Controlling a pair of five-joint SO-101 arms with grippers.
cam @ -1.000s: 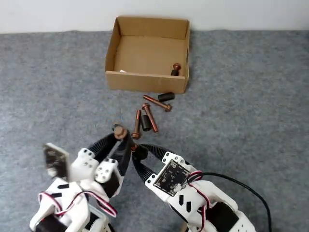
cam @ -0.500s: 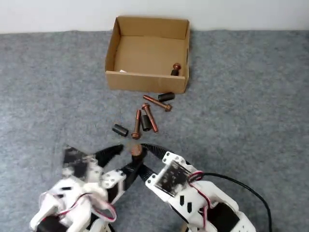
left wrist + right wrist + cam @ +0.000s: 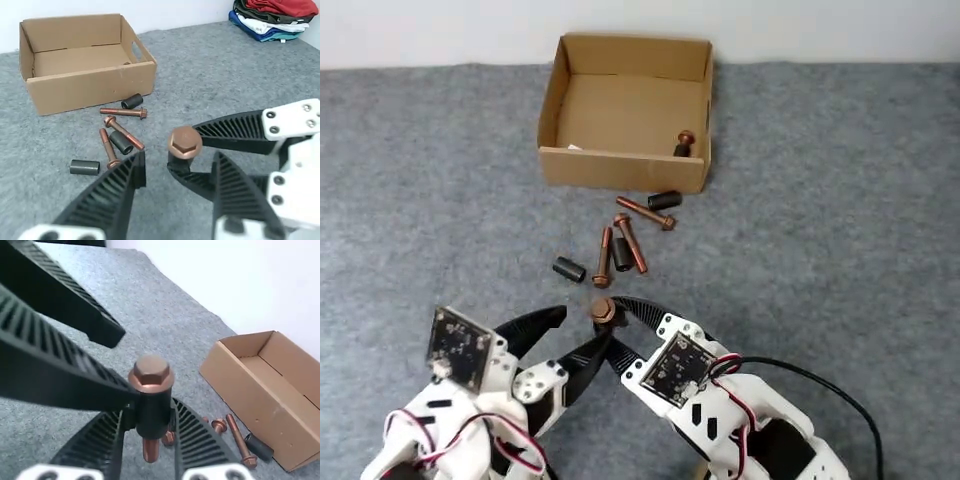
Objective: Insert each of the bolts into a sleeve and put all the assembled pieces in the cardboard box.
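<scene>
My right gripper [image 3: 607,322] is shut on a black sleeve [image 3: 150,415] with a copper bolt [image 3: 151,374] standing through it, head up. My left gripper [image 3: 582,330] is open just beside it, its fingers [image 3: 112,192] flanking the held piece without touching. On the carpet lie three loose bolts [image 3: 645,212] [image 3: 630,243] [image 3: 604,257] and three loose sleeves [image 3: 665,199] [image 3: 622,254] [image 3: 569,269]. The cardboard box [image 3: 620,168] stands beyond them, with one assembled piece [image 3: 683,145] in its right front corner.
Grey carpet [image 3: 840,220] covers the table, with open room to the left and right of the parts. A pile of folded clothes [image 3: 272,20] lies far off to the side. A black cable [image 3: 820,385] trails from the right arm.
The left gripper let go of the bolt, opened and drew back toward the near edge. The bolt now sits in the sleeve that the right gripper holds. A loose sleeve is uncovered.
</scene>
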